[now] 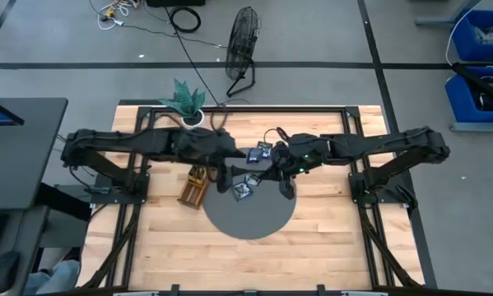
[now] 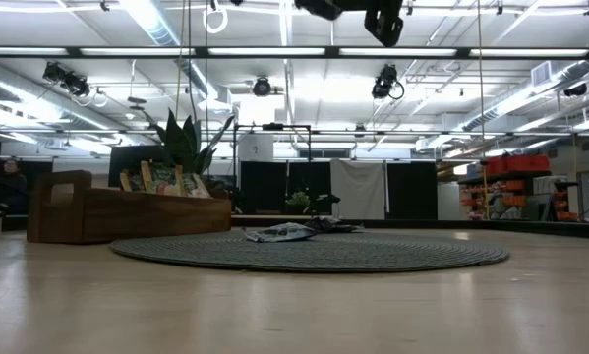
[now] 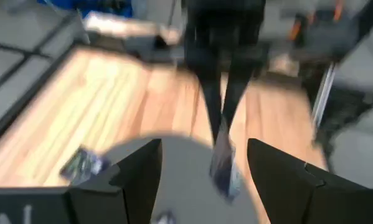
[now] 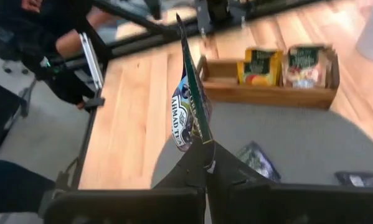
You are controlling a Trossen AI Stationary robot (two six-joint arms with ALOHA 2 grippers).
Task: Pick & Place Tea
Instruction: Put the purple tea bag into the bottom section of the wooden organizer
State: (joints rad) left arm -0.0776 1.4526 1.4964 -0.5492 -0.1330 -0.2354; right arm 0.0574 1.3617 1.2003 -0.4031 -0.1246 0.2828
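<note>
My right gripper [image 4: 205,163] is above the round grey mat [image 1: 250,215], shut on a dark blue-green tea sachet [image 4: 189,102] that shows edge-on past its fingers. My left gripper [image 3: 203,149] faces it from the table's left with fingers open and nothing between them. Two more dark sachets [image 1: 252,179] [image 1: 242,191] lie flat on the mat, and another [image 1: 262,150] lies on the wood behind it. A wooden tray [image 4: 267,93] left of the mat holds yellow [image 4: 259,67] and tan sachets [image 4: 306,65] standing upright. My right gripper pinches the sachet between its two fingers by one end [image 4: 202,142]. The fingers slant down toward the mat from the table's right. The rest of the sachet sticks out beyond the fingertips, flat faces sideways, and hangs clear of the mat [image 3: 223,171].
A potted plant [image 1: 184,100] stands at the table's far edge behind the tray. The arms' frames and a black rail run along the far edge and both sides. Bare wood lies near the table's front edge [image 1: 246,263]. A person's sleeve [image 4: 80,31] shows beyond the table.
</note>
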